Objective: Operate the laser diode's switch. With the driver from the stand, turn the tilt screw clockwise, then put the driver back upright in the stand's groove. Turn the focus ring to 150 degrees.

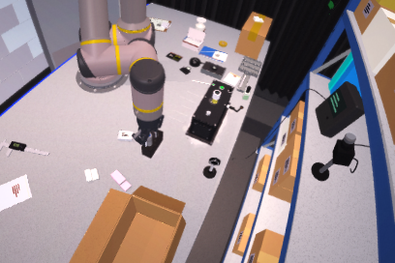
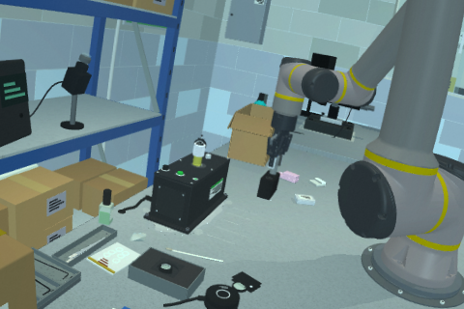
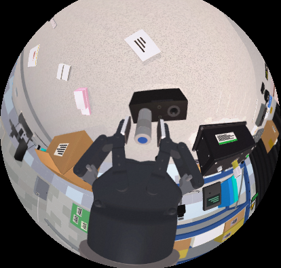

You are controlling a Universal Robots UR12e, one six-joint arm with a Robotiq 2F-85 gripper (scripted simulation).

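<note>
The driver (image 3: 144, 128), a grey cylinder with a blue cap, stands upright in the black stand (image 3: 158, 105) (image 1: 150, 149) (image 2: 268, 186) on the table, and my gripper (image 3: 143, 131) (image 1: 149, 138) (image 2: 274, 161) sits directly above it, open around the handle and holding nothing. The laser diode unit (image 1: 209, 112) (image 2: 189, 192) (image 3: 224, 145) is a black box to the right of the stand, with a green button and a yellowish focus ring (image 1: 216, 95) (image 2: 198, 153) on its top. Its tilt screw is too small to make out.
An open cardboard box (image 1: 130, 228) (image 2: 251, 134) lies near the stand at the table's near edge. Small cards and a pink pad (image 1: 120, 179) (image 3: 82, 100) are scattered on the table. A blue shelving rack (image 1: 334, 136) stands beyond the table's right edge.
</note>
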